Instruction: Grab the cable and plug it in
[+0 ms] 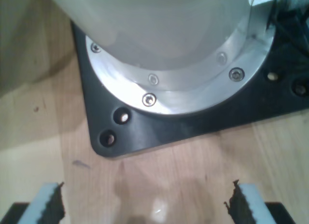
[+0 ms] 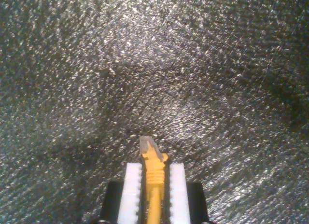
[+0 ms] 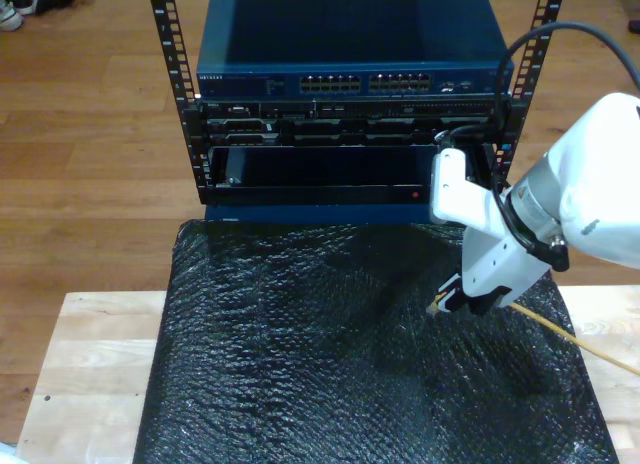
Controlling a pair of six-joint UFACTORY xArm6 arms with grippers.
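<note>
My second gripper (image 2: 153, 170) is shut on the yellow-orange cable (image 2: 153, 185), whose clear-grey plug (image 2: 147, 145) sticks out past the white pads (image 2: 133, 190) over the black mat (image 2: 145, 64). In the exterior view, at its right, this gripper (image 3: 447, 300) hangs well above the mat (image 3: 300, 364), and the cable (image 3: 580, 344) trails off toward the exterior view's right edge. My first gripper (image 1: 145, 204) is open, with nothing between its fingertips (image 1: 48, 202), over a wooden surface (image 1: 159, 175) next to a black base plate (image 1: 145, 132).
A rack (image 3: 345, 94) stands behind the mat, holding a blue network switch (image 3: 350, 82) with a row of ports. A white arm base with a metal flange (image 1: 169, 89) sits on the black base plate. Light wooden table (image 3: 90, 364) shows beside the mat.
</note>
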